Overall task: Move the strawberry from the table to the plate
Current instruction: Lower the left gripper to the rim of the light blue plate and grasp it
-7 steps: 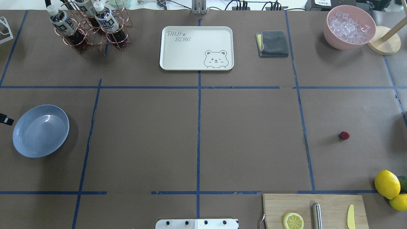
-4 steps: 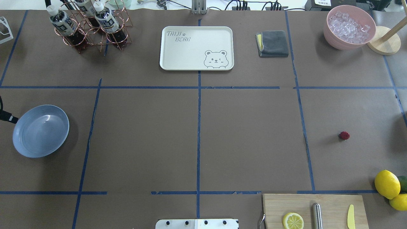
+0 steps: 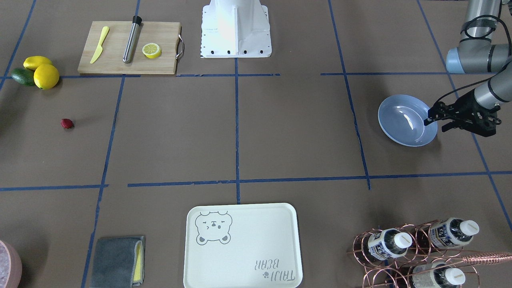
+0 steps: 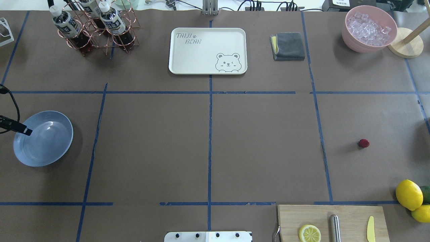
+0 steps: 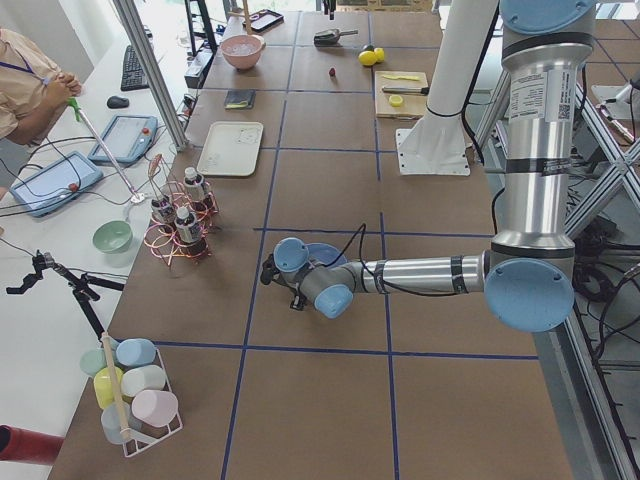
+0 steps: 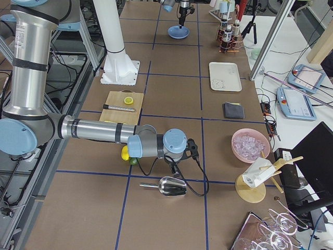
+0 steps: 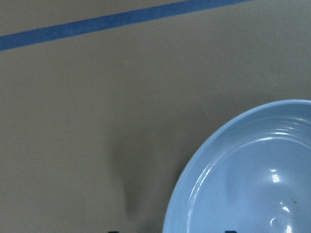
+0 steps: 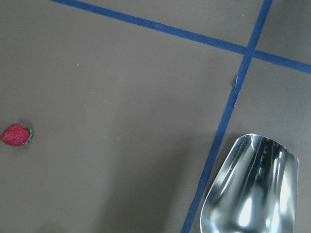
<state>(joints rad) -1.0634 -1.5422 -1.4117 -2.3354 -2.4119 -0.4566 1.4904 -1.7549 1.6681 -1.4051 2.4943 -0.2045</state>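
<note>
the left claw (image 3: 437, 124) hangs over the outer rim of the light-blue plate (image 4: 50, 148) at the robot's left end of the table (image 4: 262, 144), its fingers spread and holding nothing. a second ago only its tip showed at the edge of the overhead view, clear of the plate. it has since slid inward, and one dark fingertip now overlaps the plate's rim. the left wrist view shows the rim and the glossy bowl of the plate just beneath, with nothing in it.

the strawberry (image 4: 363, 143) has not stirred in that time. it lies alone on bare brown paper in the robot's right half of the table, well apart from the plate, with the central blue tape line between them. two lemons (image 4: 409, 194) sit nearer the robot's edge, and the berry touches neither.

the right claw (image 6: 189, 150) shows only in the two side views, and it is spread wide open. its wrist camera looks down on the berry at the left edge of its picture and on a metal scoop (image 8: 252, 189) at the lower right.

the shift suggests the task has barely begun. the only motion so far is at the destination rather than at the fruit, and the pick itself is not yet started. the berry looks far closer to the right arm than to the left, so either the left claw must cross the whole table or the right arm must do the fetching.
</note>
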